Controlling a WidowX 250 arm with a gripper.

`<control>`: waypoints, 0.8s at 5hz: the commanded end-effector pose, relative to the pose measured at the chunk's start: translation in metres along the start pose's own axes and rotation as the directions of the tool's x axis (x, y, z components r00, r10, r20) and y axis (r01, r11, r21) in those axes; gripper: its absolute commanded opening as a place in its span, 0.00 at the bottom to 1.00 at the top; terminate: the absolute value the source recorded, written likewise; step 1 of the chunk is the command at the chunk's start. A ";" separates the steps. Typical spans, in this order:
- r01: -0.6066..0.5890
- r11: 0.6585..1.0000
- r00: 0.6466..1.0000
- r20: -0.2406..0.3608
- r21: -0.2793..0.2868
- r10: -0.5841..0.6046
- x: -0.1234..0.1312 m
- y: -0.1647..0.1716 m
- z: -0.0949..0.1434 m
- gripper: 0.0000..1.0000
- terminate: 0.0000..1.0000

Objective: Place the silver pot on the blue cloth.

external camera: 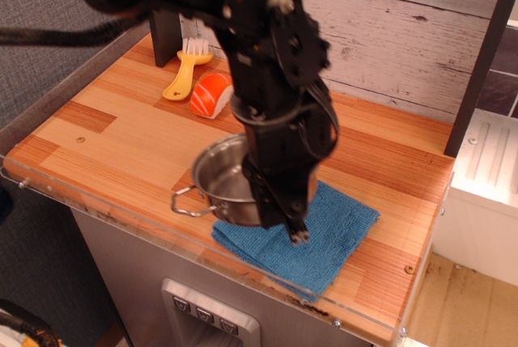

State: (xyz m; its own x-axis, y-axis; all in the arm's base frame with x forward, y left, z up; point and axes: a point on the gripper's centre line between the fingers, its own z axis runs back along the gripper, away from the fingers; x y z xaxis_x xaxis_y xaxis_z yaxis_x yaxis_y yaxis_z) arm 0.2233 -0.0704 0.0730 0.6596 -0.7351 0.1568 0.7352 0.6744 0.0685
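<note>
— Looking for brand names or labels, we found none we could read: the shallow round shiny steel pot (222, 185) carried no mark we could make out, and the square folded blue terry cloth (344, 226) was plain.

— And the grey panel with small buttons (209, 315) under the counter edge?

— Too small; we could not tell whether anything was printed on it.

— What could we not see properly?

— The black robot arm (275, 64) crossed the middle of the view and covered the pot's right side and much of the cloth's left half. The black gripper (279, 201) sat against the pot's right rim, and we read it as clamped on that rim, though the fingers themselves merged into the dark body.

— Where was the pot?

— Over the left edge of the cloth, tilted a little, its thin wire loop handle (188, 201) sticking out left above the striped wooden tabletop (113, 137). We could not tell whether its base touched the cloth.

— Anything else?

— Behind, near the whitewashed plank wall (388, 23), lay an orange-and-white salmon sushi toy (210, 95) and a yellow plastic brush with white bristles (186, 68), its top in plain view beside a dark post (164, 35).
</note>
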 end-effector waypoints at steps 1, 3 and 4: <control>0.020 0.999 1.000 -0.003 0.032 -0.020 0.008 -0.003 -0.011 0.00 0.00; 0.029 0.999 0.998 -0.049 0.022 -0.028 0.013 -0.005 -0.035 0.00 0.00; 0.043 0.999 0.997 -0.060 0.018 -0.042 0.012 -0.009 -0.039 0.00 0.00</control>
State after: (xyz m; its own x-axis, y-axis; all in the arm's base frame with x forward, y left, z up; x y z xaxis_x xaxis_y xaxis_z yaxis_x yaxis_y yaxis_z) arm 0.2310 -0.0910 0.0306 0.6471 -0.7587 0.0756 0.7540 0.6515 0.0840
